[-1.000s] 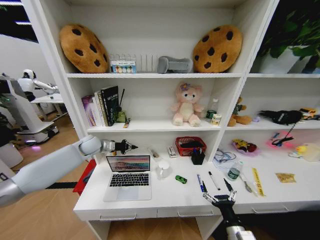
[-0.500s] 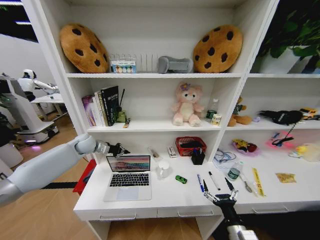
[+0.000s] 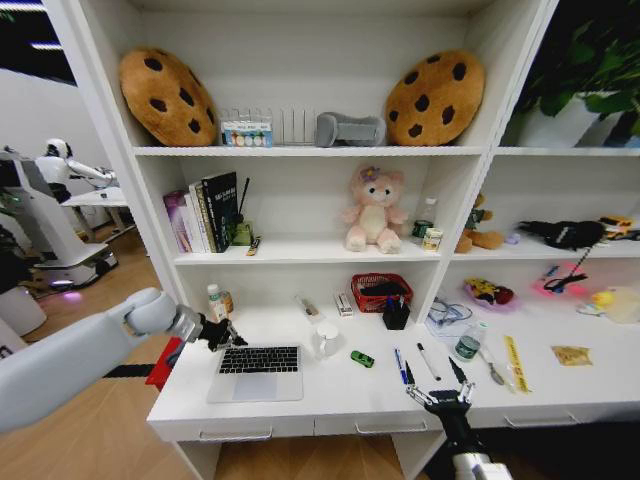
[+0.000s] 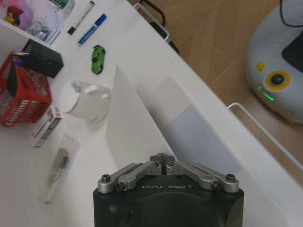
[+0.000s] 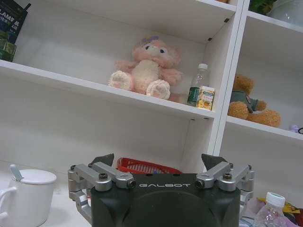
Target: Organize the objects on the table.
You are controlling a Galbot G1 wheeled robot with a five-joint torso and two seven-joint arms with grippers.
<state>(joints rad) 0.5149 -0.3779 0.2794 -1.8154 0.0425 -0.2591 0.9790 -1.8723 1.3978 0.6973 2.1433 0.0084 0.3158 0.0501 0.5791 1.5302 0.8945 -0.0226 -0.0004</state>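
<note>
From the head view, the left hand (image 3: 225, 337) is at the back left corner of the laptop (image 3: 257, 371), pinched tight, with the lid low. The laptop lies near the table's (image 3: 330, 405) left end. The green toy car (image 3: 362, 358) sits mid-table, with the blue pen (image 3: 400, 365) and the black pen (image 3: 428, 361) just to its right. The right hand (image 3: 437, 383) hangs spread wide at the front edge.

From the left wrist view, the fingers (image 4: 156, 168) meet over the laptop's lid (image 4: 130, 137). The white mug (image 4: 85, 99) stands beside the lid.

From the right wrist view, the right hand (image 5: 161, 165) is spread wide, facing the shelves.
</note>
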